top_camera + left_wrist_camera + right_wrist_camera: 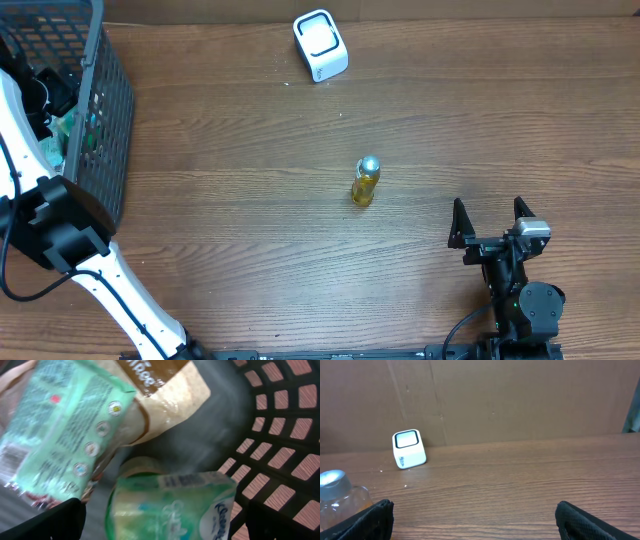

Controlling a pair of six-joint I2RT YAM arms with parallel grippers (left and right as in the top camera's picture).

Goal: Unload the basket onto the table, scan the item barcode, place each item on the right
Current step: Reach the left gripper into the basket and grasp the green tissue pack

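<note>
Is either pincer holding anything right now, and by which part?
Nothing is held: left pincer open in the basket above the packets, right pincer open, apart from the bottle.

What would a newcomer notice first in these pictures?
A small yellow bottle with a silver cap stands alone mid-table, a white scanner box near the far edge. At the left, the left gripper is open inside a dark mesh basket of green packets; the right gripper sits open at the near right.

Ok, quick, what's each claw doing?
Left claw: open, empty, down inside the basket.
Right claw: open, empty.
</note>
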